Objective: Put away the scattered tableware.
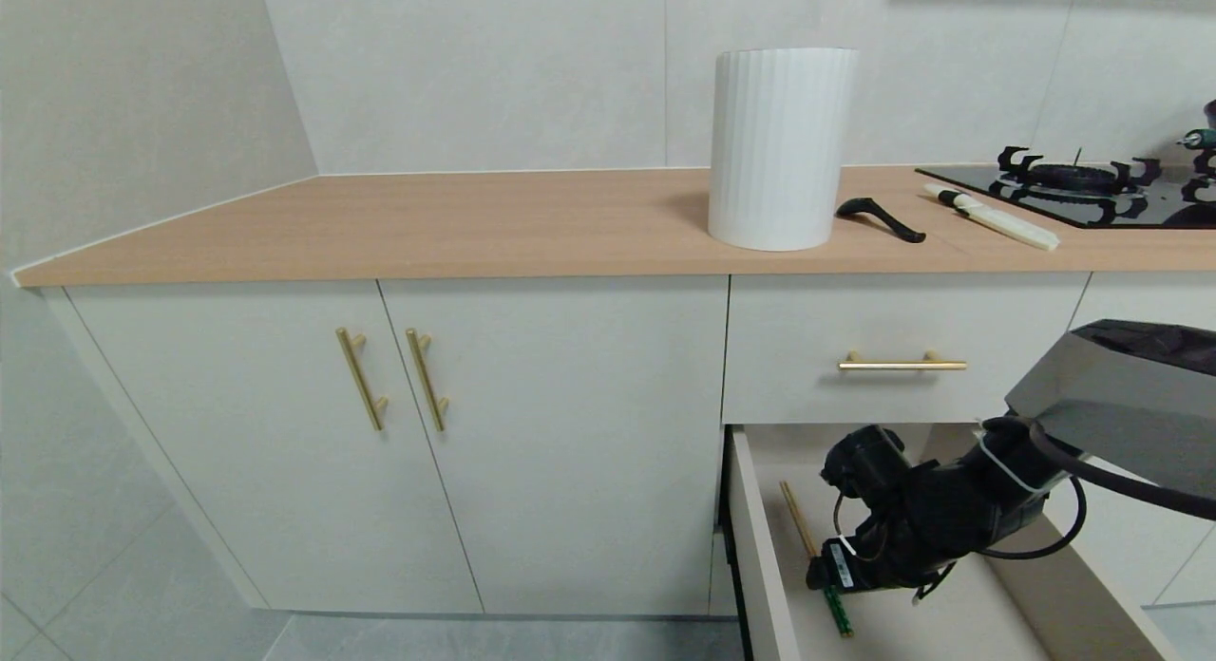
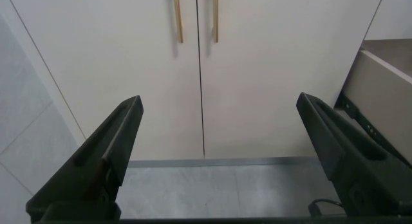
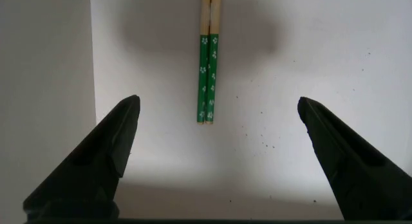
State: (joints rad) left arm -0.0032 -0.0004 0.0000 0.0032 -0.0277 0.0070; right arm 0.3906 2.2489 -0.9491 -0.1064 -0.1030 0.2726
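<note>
The drawer (image 1: 760,557) stands pulled out at 5 o'clock in the head view, below the desk (image 1: 427,224). A pair of chopsticks (image 3: 207,69) lies flat on its floor, close to its 9 o'clock wall, the two sticks side by side and touching, green flowered ends toward the drawer's front. The right pincer (image 3: 217,102) hangs inside the drawer just over those green ends. It is released, its fingers spread wide to either side of the sticks and grasping nothing.

The left pincer (image 2: 219,98) is also released and empty, low down, facing two cabinet doors (image 2: 257,89) with gold handles (image 2: 178,18) and the grey floor (image 2: 212,185).

On the desk at 1 o'clock stands a white ribbed holder (image 1: 779,148), upright. Just at its 3 o'clock lies a black spoon (image 1: 879,217). Farther toward 3 o'clock lies a white utensil (image 1: 997,217) beside the stove (image 1: 1073,181).
</note>
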